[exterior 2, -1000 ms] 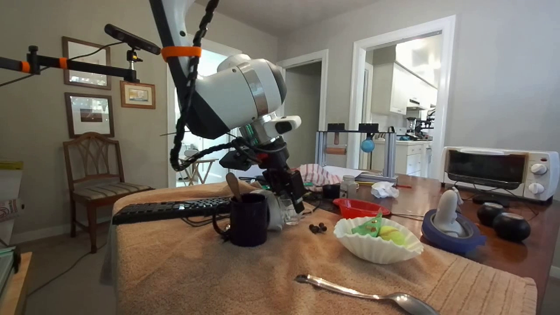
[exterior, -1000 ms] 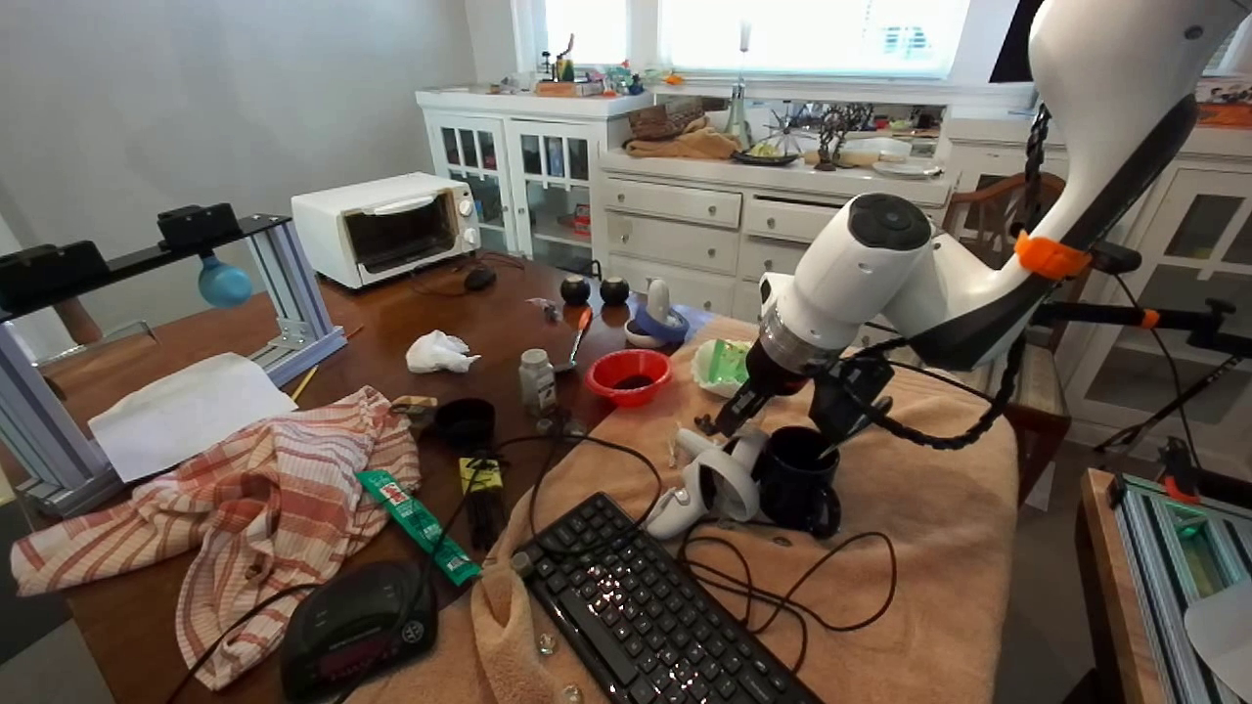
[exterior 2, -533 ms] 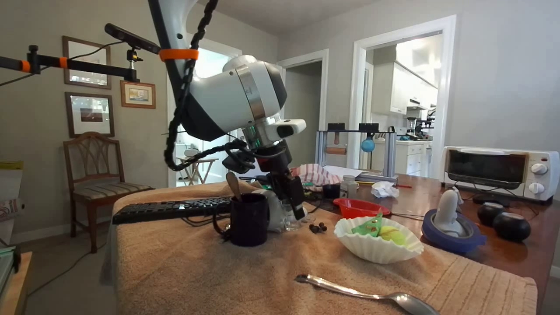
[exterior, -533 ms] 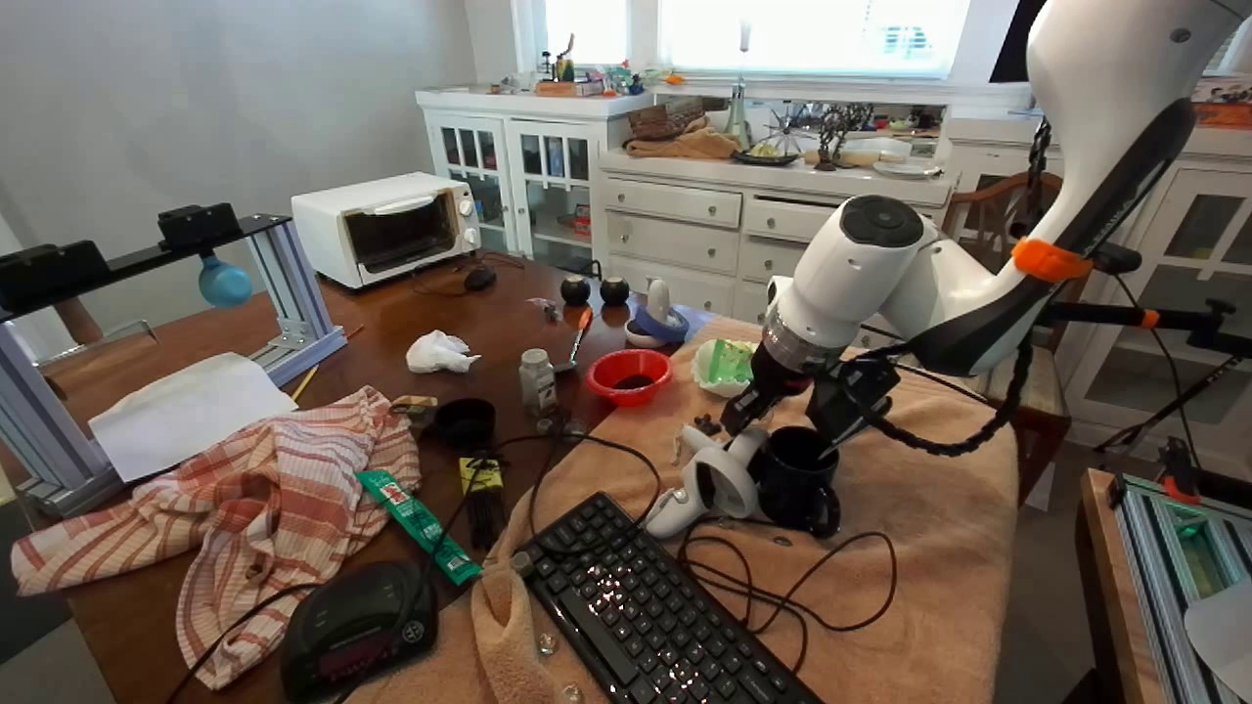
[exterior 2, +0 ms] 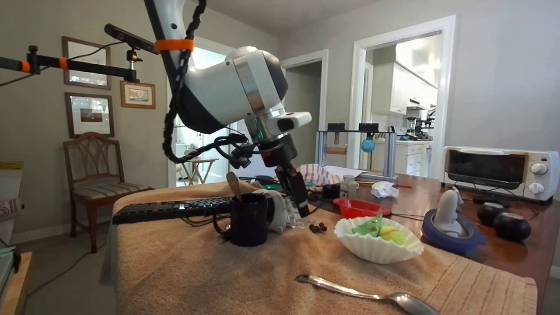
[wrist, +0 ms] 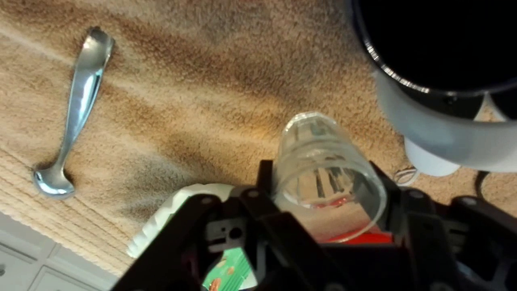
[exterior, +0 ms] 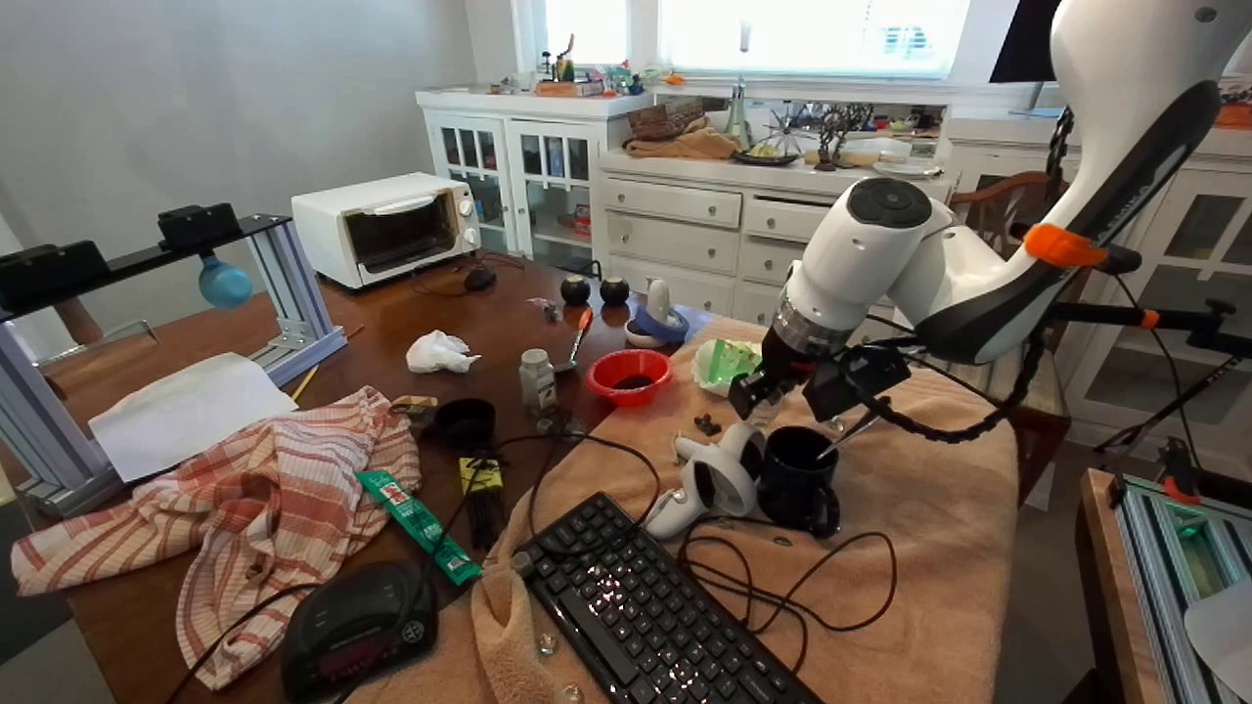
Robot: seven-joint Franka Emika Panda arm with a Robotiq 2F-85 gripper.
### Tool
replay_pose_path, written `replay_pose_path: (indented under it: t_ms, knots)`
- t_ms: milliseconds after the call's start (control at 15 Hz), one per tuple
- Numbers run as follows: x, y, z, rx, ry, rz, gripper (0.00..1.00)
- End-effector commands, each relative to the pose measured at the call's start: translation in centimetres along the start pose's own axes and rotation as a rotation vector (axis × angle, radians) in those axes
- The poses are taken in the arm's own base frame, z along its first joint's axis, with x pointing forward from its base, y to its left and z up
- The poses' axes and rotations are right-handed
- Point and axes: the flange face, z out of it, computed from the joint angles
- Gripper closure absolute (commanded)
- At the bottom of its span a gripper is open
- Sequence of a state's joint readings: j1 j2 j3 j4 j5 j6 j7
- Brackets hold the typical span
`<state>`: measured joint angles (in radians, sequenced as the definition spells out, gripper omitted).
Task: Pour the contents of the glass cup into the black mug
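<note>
The glass cup [wrist: 319,155] is clear, its mouth toward the wrist camera and its base farther off. My gripper [wrist: 321,167] is shut on it, one finger along each side. In an exterior view the glass [exterior 2: 298,222] shows beneath the gripper [exterior 2: 301,208], low over the towel; I cannot tell whether its base touches. Its contents are unclear. The black mug [exterior 2: 248,223] stands upright beside it, with a spoon handle [exterior 2: 234,186] sticking out. The mug also shows in an exterior view [exterior: 797,484] and at the upper right of the wrist view [wrist: 440,44].
A white controller [exterior: 709,479] stands between glass and keyboard [exterior: 655,606], against the mug. A white fluted bowl [exterior 2: 378,247], red bowl [exterior 2: 358,208] and small black items [exterior 2: 318,227] are near. A loose spoon [exterior 2: 367,294] lies on the towel. Cables [exterior: 782,601] lie near the mug.
The arm has shifted slightly; my gripper is more to the right and a little higher in an exterior view. The glass has moved slightly with it. The mug has not moved.
</note>
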<state>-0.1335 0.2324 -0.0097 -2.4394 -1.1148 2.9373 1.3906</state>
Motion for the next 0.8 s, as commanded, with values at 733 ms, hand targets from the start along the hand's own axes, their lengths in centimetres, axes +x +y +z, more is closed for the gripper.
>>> replay_pose_path:
  t_ms: [733]
  knots:
    - [-1.8, 2.8, 1.5, -0.042, -0.096, 0.212, 0.7]
